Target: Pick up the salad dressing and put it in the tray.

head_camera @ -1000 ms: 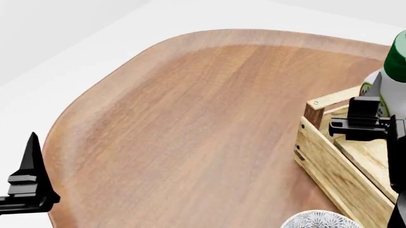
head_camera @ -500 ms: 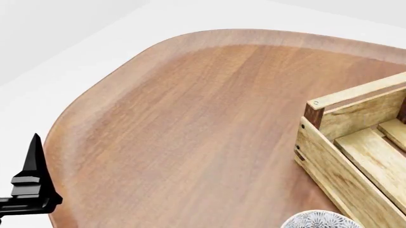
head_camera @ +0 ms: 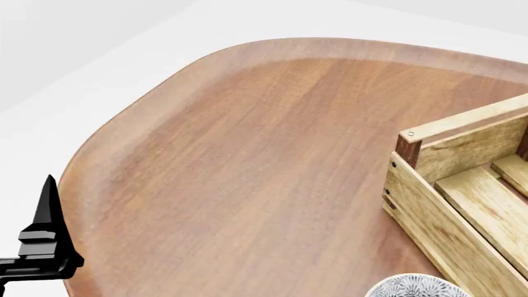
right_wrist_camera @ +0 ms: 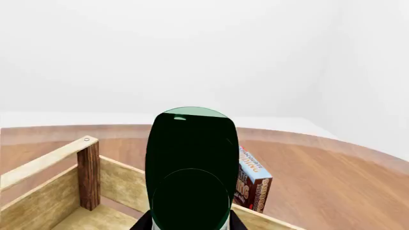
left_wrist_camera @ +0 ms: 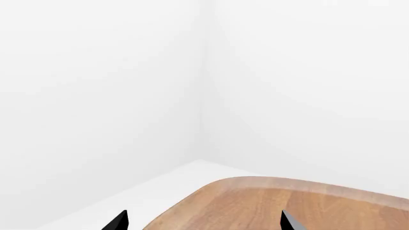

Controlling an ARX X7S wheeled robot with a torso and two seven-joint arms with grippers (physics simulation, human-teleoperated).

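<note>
In the right wrist view the salad dressing (right_wrist_camera: 191, 163) fills the middle, its dark-green cap facing the camera. My right gripper (right_wrist_camera: 190, 226) is shut on it, a black finger showing on each side of the bottle. Behind and below it lies the tray (right_wrist_camera: 45, 164), a light slatted crate with a dark corner post. The head view shows the tray (head_camera: 429, 204) at the right edge, but neither the bottle nor my right gripper. My left gripper (head_camera: 46, 244) hangs open by the table's left edge, its fingertips (left_wrist_camera: 118, 221) wide apart with nothing between them.
A blue-and-red carton (right_wrist_camera: 252, 184) stands upright on the table just past the tray's far wall. A grey-white patterned bowl (head_camera: 417, 287) sits at the table's near edge beside the tray. The wooden table (head_camera: 247, 161) has a rounded raised rim.
One second ago my right gripper and the bottle showed over the tray at the head view's right edge; they have since left that view. The left gripper has barely shifted.
</note>
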